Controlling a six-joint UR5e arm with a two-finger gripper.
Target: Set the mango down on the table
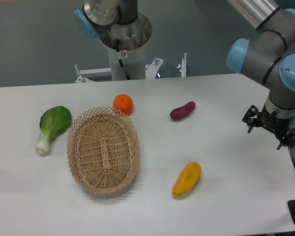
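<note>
Presently the mango (186, 180) lies flat on the white surface (226, 206), front and right of centre, in contact with nothing else. Its long axis runs diagonally, the lower end toward the front left, the upper end toward the back right. The wicker basket (103, 150) sits near on its left, not touching; the purple sweet potato (182, 110) lies well apart behind it, the orange (123, 103) just behind the basket rim, the bok choy (52, 126) at far left.

The tool (271, 131) hangs at the right edge of the surface, above it and well apart from the mango, which lies to its front left in the picture. Nothing is held between the fingers; they appear spread, though their exact opening is too small to judge with confidence.

Judgement: the fruit rests on the surface outside the basket, and it has not been moved. Any move past it should keep the arm clear of the fruit, since a brush along its rounded side could roll it
</note>
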